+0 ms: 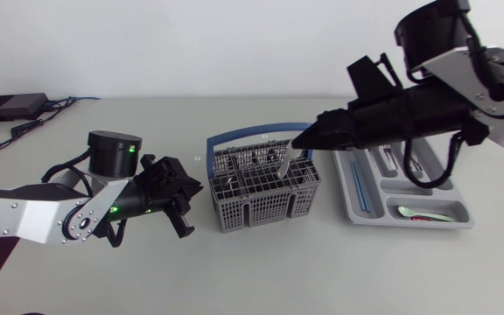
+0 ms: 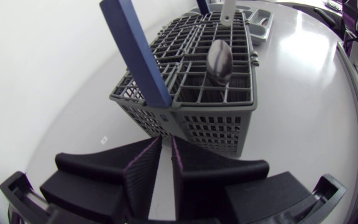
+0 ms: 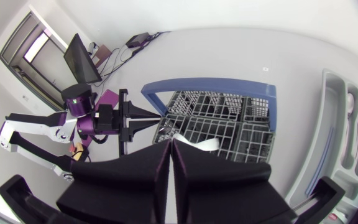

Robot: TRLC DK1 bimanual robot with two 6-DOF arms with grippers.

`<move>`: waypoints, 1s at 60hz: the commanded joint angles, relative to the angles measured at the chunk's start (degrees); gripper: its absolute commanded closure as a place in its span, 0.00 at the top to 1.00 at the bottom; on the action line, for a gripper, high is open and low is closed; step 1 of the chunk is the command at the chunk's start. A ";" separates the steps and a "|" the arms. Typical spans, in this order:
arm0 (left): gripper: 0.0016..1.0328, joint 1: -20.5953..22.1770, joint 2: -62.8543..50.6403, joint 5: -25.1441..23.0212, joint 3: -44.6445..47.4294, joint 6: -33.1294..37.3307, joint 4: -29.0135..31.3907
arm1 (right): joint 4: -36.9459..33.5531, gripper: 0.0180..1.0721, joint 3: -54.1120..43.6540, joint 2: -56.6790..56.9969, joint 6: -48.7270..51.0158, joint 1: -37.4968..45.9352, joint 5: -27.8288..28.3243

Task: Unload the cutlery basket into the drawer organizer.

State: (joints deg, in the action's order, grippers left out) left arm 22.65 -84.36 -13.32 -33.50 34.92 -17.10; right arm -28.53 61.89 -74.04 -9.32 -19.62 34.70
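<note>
The left gripper has its fingers drawn almost together, leaving only a thin slit, and it holds nothing. It sits low over the table, just short of the cutlery basket, whose near corner lies straight ahead of the fingertips without touching them. The basket's blue handle arches up beyond that corner. A spoon stands in one of the basket's near cells, bowl up above the grid.

The right gripper hangs above the basket and is clamped on a white utensil, with the pale handle showing just past its fingertips. The basket's cells lie directly under and ahead of those fingers. The drawer organizer lies beside the basket on the right arm's side, under that arm, with a few pieces already in its compartments.
</note>
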 commanded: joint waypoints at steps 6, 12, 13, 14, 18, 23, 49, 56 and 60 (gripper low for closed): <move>0.28 0.81 0.68 0.49 -0.69 -0.38 -0.74 | -6.53 0.06 2.71 6.19 3.26 7.58 4.41; 0.28 0.90 0.95 0.75 -0.87 -0.38 -0.56 | -11.81 0.06 3.59 8.91 6.77 13.64 6.96; 0.28 0.90 1.04 0.75 -0.87 -0.38 -0.48 | -12.86 0.06 3.68 9.44 7.65 15.22 7.40; 0.28 0.90 1.04 0.75 -0.87 -0.38 -0.48 | -13.65 0.06 3.68 9.97 8.36 16.19 7.40; 0.28 1.16 1.21 0.75 -0.96 -0.38 -0.39 | -16.73 0.06 3.68 10.93 11.17 20.06 7.58; 0.28 1.43 1.48 0.84 -0.87 -0.38 -0.12 | -21.21 0.06 2.80 12.08 17.23 27.53 7.84; 0.28 2.39 4.20 0.93 0.62 -0.73 1.02 | -17.17 0.06 -10.91 11.37 32.44 38.16 -13.87; 0.28 2.66 4.29 1.10 0.80 -0.73 1.19 | -11.10 0.06 -14.51 10.14 32.96 38.69 -18.44; 0.28 2.83 4.64 1.46 0.80 -0.73 1.37 | -7.68 0.06 -15.75 8.74 33.32 39.39 -20.20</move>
State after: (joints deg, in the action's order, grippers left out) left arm 24.93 -80.93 -12.67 -33.47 34.89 -16.36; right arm -39.20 48.14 -63.59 22.50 18.94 16.16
